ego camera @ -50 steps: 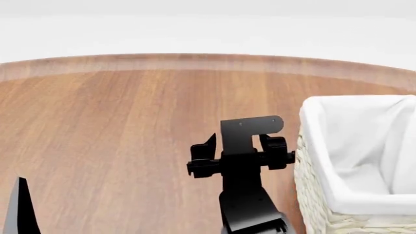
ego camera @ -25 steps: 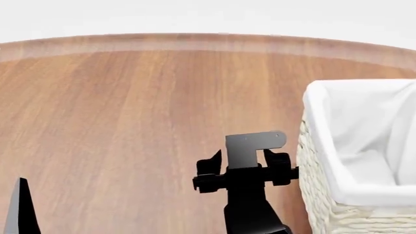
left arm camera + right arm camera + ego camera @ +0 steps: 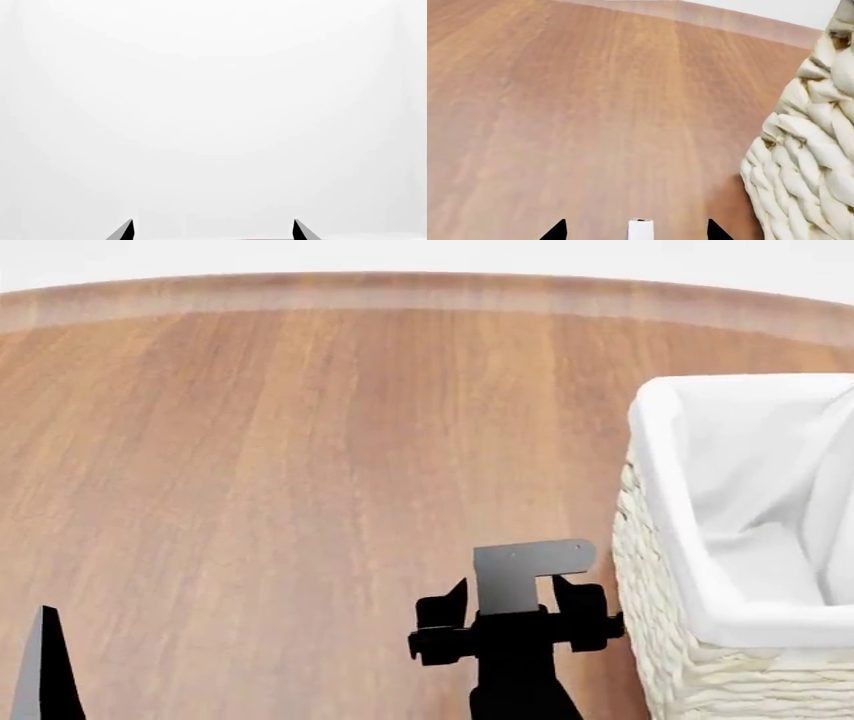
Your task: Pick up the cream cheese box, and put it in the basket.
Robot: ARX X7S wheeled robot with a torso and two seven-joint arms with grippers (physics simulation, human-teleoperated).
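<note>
From the head view I see the round brown wooden table [image 3: 267, 470] filling most of the picture, with the large rectangular cream-coloured woven wicker basket [image 3: 667, 650] and its white cloth liner [image 3: 747, 530] standing at the right side. My right gripper [image 3: 514, 605] hangs over the table just beside the basket's near left wall, apart from the weave. In the right wrist view its two black fingertips [image 3: 555, 231] stand well apart – the jaws are wide open – and a small white upright object [image 3: 640, 229] shows between them at the picture's edge; I cannot tell what it is or whether the fingers touch it. The wicker wall [image 3: 807, 150] shows close alongside. My left gripper [image 3: 213, 231] faces a blank white background – its two dark tips are spread wide, holding nothing. One dark finger [image 3: 44, 670] shows at the lower left of the head view. The cream cheese box cannot be identified in any view.
</note>
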